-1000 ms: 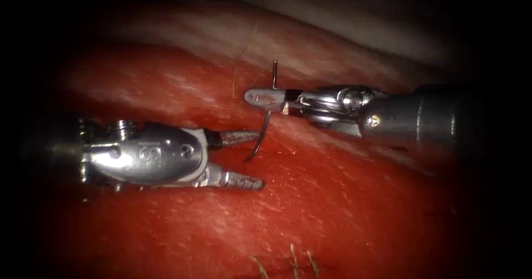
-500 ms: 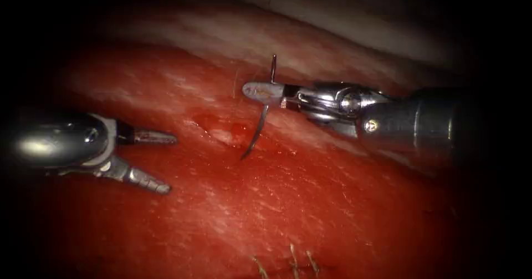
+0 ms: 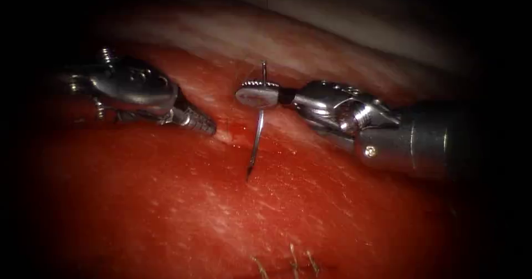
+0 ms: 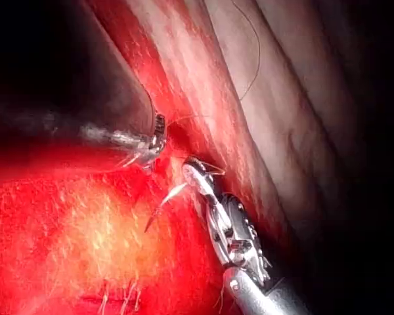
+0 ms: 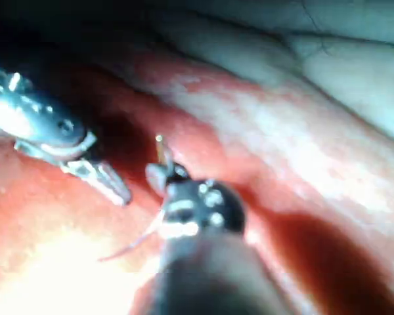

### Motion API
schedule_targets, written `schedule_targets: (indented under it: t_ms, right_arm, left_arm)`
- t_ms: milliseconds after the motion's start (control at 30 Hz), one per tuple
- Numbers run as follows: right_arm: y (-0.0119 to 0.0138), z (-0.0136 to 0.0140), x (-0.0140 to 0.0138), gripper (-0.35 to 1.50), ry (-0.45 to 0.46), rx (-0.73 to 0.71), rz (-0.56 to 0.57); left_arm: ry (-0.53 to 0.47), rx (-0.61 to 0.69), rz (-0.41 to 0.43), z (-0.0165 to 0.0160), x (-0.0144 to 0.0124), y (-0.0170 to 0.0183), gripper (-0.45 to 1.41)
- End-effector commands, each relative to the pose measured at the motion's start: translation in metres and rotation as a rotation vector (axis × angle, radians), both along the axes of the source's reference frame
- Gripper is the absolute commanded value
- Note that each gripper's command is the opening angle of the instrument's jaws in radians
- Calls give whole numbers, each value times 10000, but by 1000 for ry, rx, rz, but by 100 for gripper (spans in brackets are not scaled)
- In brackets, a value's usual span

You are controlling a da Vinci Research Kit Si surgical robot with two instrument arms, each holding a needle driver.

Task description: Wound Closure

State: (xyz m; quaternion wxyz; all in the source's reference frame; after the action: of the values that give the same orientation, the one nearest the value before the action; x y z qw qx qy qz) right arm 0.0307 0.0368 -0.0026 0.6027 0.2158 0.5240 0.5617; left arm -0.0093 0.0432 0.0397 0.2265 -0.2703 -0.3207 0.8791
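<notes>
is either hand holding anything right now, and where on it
The right hand holds the needle near its blunt end, with the point just above the tissue. The left hand holds nothing.

The needle (image 3: 256, 143) is thin, curved and shiny. It stands almost straight up, held near its blunt end. Its sharp tip points down and is just above the red, wet tissue (image 3: 166, 201). A fine thread (image 4: 253, 59) curls over the pale part of the tissue.
</notes>
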Motion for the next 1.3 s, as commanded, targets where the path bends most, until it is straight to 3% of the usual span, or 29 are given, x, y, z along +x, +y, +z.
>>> schedule_targets:
  t_ms: [33, 100, 433, 600, 833, 900, 933, 1100, 1300]
  right_arm:
    - [6, 1, 8, -35, 2, -16, 2]
    - [7, -2, 8, -35, -3, -54, -4]
    - [8, -5, 9, -35, -17, -107, -16]
    - [8, -5, 10, -35, -24, -134, -25]
    - [8, -4, 10, -35, -30, -163, -29]
    - [8, -4, 10, -35, -31, -175, -34]
    - [8, -4, 11, -35, -33, -181, -36]
    - [11, 0, 12, -35, -38, -231, -37]
    - [17, 16, 23, -35, -72, -294, -23]
  left_arm:
    - [7, -1, 8, 11, -7, -3, -35]
    - [68, -2, 47, 41, -16, -7, -35]
    - [133, 35, 100, 99, -14, -6, -35]
    - [152, 44, 119, 117, -24, -4, -35]
    - [204, 152, 223, 122, -31, -20, -35]
    - [202, 217, 287, 120, -34, -22, -35]
    - [202, 234, 300, 120, -35, -22, -32]
    - [176, 303, 381, 121, -48, -20, 19]
    - [158, 322, 438, 122, -54, -18, 35]
